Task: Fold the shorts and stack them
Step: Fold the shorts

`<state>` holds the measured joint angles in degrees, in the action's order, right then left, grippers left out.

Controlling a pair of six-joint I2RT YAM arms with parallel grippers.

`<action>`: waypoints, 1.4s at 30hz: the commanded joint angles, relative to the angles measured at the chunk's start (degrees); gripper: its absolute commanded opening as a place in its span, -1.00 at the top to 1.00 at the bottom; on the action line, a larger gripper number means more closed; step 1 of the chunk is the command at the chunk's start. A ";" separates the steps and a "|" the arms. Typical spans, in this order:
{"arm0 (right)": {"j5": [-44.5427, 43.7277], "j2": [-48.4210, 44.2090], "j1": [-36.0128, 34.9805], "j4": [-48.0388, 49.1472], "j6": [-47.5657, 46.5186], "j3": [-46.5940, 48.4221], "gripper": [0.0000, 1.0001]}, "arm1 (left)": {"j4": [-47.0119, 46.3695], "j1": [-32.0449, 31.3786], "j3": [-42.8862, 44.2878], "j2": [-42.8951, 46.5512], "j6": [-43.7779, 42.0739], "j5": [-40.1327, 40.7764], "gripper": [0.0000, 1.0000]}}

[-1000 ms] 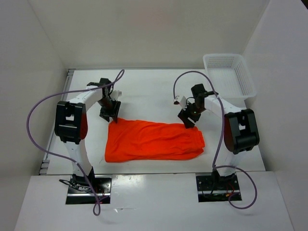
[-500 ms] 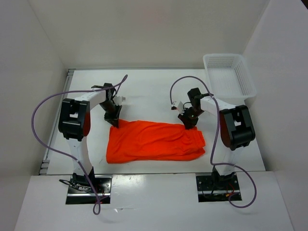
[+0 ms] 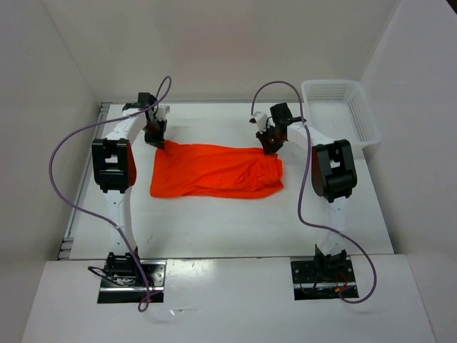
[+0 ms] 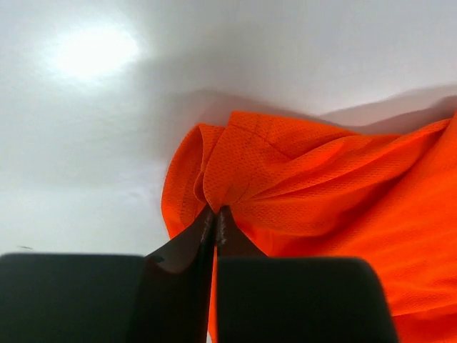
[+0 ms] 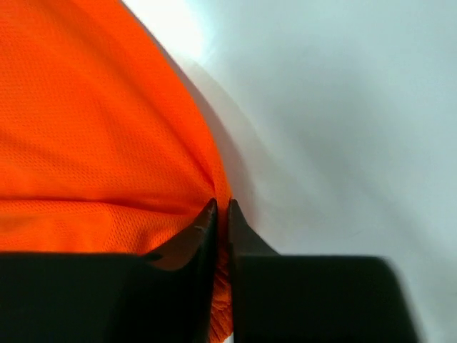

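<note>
The shorts lie flat on the far half of the table. The left gripper, arm extended forward, is clamped onto their far-left corner. The right gripper, likewise extended, is clamped onto their far-right corner.

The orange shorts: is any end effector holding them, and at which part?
Yes, both. The left end effector pinches the far left corner of the bright orange thin-fabric shorts; the right end effector pinches their far right corner.
</note>
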<state>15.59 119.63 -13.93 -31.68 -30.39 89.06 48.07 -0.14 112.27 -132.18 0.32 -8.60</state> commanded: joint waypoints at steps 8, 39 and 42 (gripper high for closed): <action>-9.27 4.13 1.01 6.29 13.95 19.04 -0.69 | -2.81 0.66 3.14 2.00 -0.32 4.73 -0.45; 9.61 -16.99 6.81 1.35 43.93 -16.81 -0.35 | -1.84 -0.47 -35.63 20.47 -0.32 0.51 -0.36; 10.25 -16.19 6.81 1.89 42.96 -16.29 0.40 | -1.32 -0.47 -35.63 20.47 -0.32 0.51 -0.22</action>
<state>22.57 103.55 -6.98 -31.97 12.16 72.53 46.92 -0.69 75.35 -110.67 0.30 -7.97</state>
